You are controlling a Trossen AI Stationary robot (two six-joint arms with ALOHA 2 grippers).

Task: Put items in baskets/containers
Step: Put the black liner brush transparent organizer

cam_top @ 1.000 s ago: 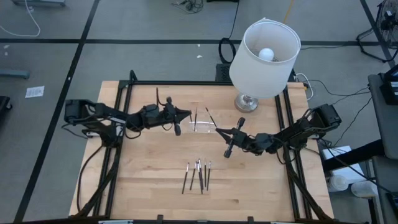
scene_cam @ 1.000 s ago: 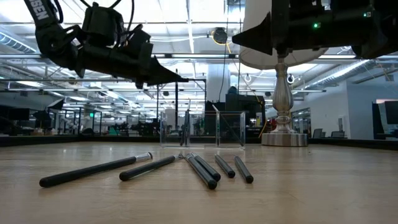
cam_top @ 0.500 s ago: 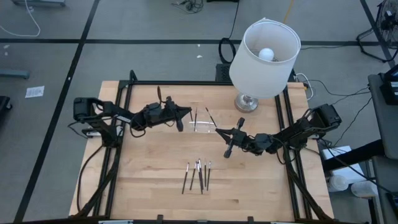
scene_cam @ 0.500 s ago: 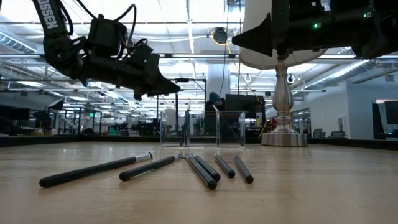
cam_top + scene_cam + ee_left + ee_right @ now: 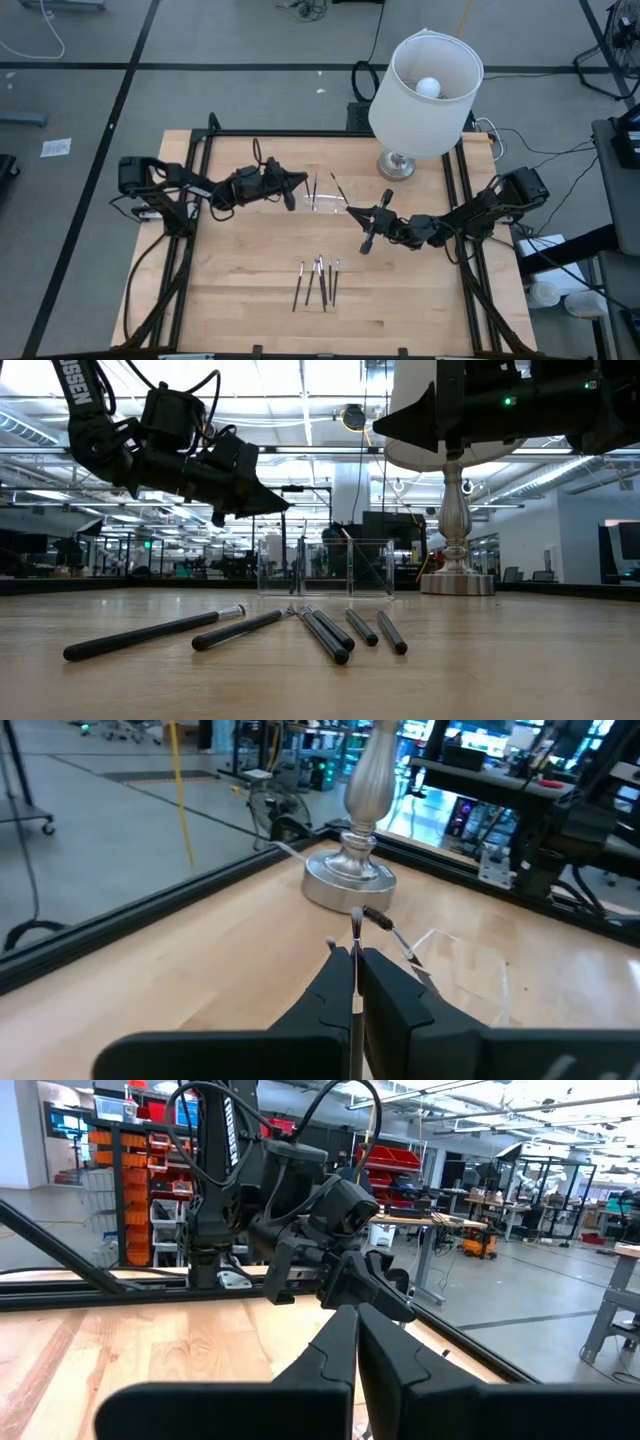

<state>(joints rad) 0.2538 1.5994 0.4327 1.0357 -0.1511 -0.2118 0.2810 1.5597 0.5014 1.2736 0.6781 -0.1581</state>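
While the left gripper [image 5: 297,183] hangs above the table just to the left of the clear tray [image 5: 327,203], its fingers [image 5: 335,982] are pressed together with only a hairline slit between them, and the left wrist view shows a thin silvery strip in that slit; whether that is a tool in its grip, I can't tell. From table height that gripper [image 5: 268,502] sits well off the wood, nose pointing toward the tray [image 5: 325,568], which stands on the far half of the table with glinting walls. Two sticks [image 5: 316,186] lean in it, one at its left end and another [image 5: 340,189] slanting at its right end.

Over on the other side, the right gripper [image 5: 353,212] hovers just right of the tray, its tip close to the tray's right edge, fingers [image 5: 338,1342] closed against each other with nothing visible between them. Through the right wrist view the left arm [image 5: 300,1220] fills the space straight ahead.

Down at the near middle of the table [image 5: 240,290] lies the loose bunch of dark sticks [image 5: 320,281], about five of them side by side, well apart from both grippers; the low view has them fanned across the wood [image 5: 330,635], the longest [image 5: 150,634] lying off to the left. A lamp [image 5: 425,95] with a white shade stands on the far right corner, its silver base [image 5: 349,883] just beyond the tray
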